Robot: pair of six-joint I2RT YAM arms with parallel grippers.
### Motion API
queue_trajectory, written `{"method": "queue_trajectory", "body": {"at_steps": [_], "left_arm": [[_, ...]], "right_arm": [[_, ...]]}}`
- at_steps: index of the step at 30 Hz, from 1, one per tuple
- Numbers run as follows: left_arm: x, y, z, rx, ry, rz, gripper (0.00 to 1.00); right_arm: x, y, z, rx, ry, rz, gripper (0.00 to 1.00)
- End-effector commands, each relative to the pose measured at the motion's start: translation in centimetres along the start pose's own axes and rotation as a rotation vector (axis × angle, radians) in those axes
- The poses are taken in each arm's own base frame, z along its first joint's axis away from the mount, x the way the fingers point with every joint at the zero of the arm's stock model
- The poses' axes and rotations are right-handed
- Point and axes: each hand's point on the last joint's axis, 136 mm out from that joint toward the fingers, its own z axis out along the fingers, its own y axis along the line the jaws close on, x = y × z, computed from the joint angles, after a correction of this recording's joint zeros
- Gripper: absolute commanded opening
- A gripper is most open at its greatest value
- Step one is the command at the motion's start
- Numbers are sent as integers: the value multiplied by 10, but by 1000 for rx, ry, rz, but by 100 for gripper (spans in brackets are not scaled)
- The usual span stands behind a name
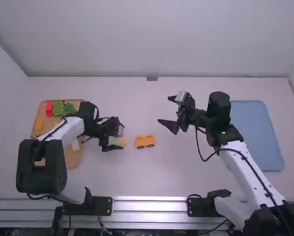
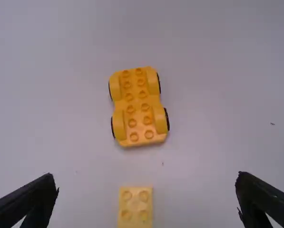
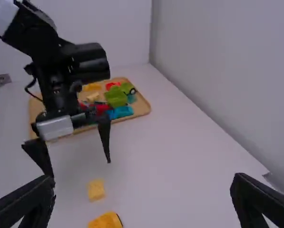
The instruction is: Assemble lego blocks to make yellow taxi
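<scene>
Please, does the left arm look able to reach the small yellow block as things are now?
Probably yes. Its tool is open and close to the block, with nothing seen between them. The wheeled base lies apart from the block, so it should not obstruct.

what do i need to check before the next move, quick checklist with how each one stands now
1. Left gripper fingers open: ok.
2. Small yellow block studs up, loose on the table: ok, and it sits apart from the wheeled base.
3. Wheeled base upright, studs free: ok.
4. Block lined up with base: not ok, the base is turned slightly relative to it.
5. Right gripper away from the block and base: ok, apart from both.
6. Left fingers low enough to grip the block: not ok, they are still above it.
</scene>
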Motion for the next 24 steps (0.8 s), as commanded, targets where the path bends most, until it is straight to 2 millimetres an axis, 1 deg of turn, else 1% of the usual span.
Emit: {"method": "queue_trajectory", "body": {"at_steps": [1,2,4,5,6,9,13,15,17,18,20,21,24], "left_arm": [[-2,-8,9,13,-61,32,99],[-1,-8,9,13,-60,29,99],[16,-3,16,4,-57,-40,99],[20,-2,18,3,-67,-53,99],[21,-2,18,3,-75,-59,99],[33,0,22,8,-140,-50,99],[51,1,28,14,-133,-72,99],[56,2,32,11,-133,-73,99],[63,6,38,2,-134,-68,99],[67,12,43,-15,-135,-92,99],[72,17,46,-28,-132,-111,99],[76,20,49,-37,-130,-117,98],[78,19,51,-37,-130,-111,90]], "right_arm": [[-3,10,1,-31,-11,-49,99],[-3,10,2,-32,-11,-51,99],[-4,14,4,-45,-13,-68,99],[-5,16,5,-49,-13,-74,99],[-5,16,5,-50,-13,-77,99],[-4,15,4,-45,-13,-86,99],[-4,12,3,-37,-12,-84,99],[-3,10,1,-30,-11,-83,99],[-2,6,-1,-17,-10,-74,99],[-2,5,-2,-14,-9,-66,99],[-1,4,-2,-13,-6,-63,99],[-1,5,-2,-14,-5,-60,99],[-1,4,-3,-13,-5,-60,99]]}}
